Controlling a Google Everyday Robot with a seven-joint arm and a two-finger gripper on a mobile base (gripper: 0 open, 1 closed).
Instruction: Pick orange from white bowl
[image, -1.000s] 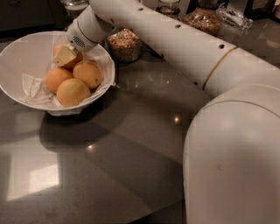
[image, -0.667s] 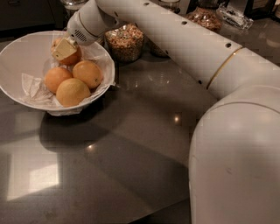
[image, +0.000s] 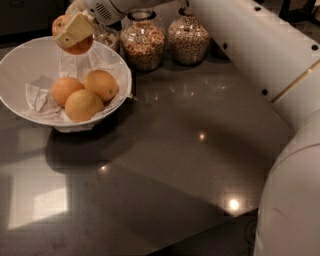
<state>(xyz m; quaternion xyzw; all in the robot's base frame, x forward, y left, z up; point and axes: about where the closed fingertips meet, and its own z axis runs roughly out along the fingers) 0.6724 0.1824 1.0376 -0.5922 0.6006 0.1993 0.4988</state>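
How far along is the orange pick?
Done: the tool is shut on the orange, held above the far rim of the white bowl, apart from the three fruits lying inside. In hand: the lift. Left: little, perhaps carrying it clear of the bowl.

The cream-coloured gripper (image: 71, 33), above the far rim of the white bowl (image: 20, 67), clasps the deep-orange orange (image: 82, 47); three paler yellow-orange fruits (image: 84, 104) lie on white paper lining (image: 37, 97); two glass jars (image: 144, 40) show speckled tan-brown fill; the desk (image: 190, 150) is glossy dark grey; the white arm (image: 240, 45) bears a gold band
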